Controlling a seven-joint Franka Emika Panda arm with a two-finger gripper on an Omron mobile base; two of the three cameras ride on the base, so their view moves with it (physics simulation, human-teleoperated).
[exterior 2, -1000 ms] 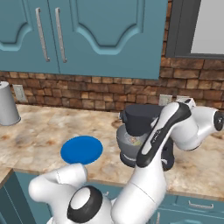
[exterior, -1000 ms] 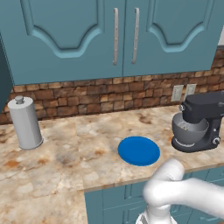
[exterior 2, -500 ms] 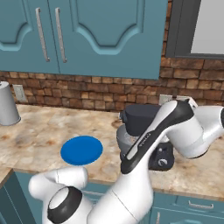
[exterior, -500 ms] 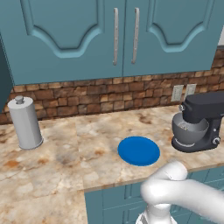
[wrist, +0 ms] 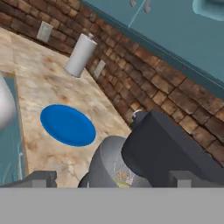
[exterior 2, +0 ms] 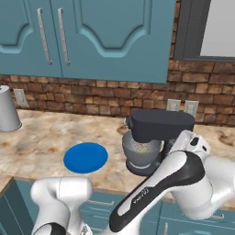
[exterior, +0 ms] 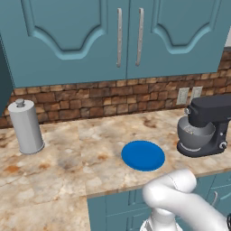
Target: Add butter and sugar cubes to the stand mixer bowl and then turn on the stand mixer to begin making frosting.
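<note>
Countertop point(exterior: 90, 158) first, from the left base camera: mottled tan and cream stone, running wide under teal cabinet doors point(exterior: 126, 36) and a strip of brick backsplash point(exterior: 99, 97). A tall grey canister point(exterior: 26, 127) stands upright at far left, near the wall. A round blue plate point(exterior: 143, 155) lies flat near the counter's front edge, nothing on it. At the right sits the stand mixer point(exterior: 208, 122), dark and boxy, with the stand mixer bowl point(exterior: 195, 133) tucked under its head; something pale shows inside the bowl, too small to name. Two wall outlets point(exterior: 188, 95) sit behind the mixer.

Over to the right base camera: the mixer now sits centre, head over the grey bowl, and yellowish and pale bits point(exterior 2: 143, 148) lie inside the bowl, so that could be the butter, though the shape is not clear. The blue plate lies left of the mixer, apart from it. The arm's dark-and-white elbow crosses in front of the mixer's base. A window frame point(exterior 2: 193, 32) shows at upper right.

Now the hand camera, tilted: the gripper point(wrist: 113, 178) hangs off to the mixer's right and front, its fingers point(wrist: 38, 178) spread wide apart and holding nothing. Between them lie the bowl's rim and the mixer's head, with a speck of yellow in the bowl. Plate and canister recede beyond.
</note>
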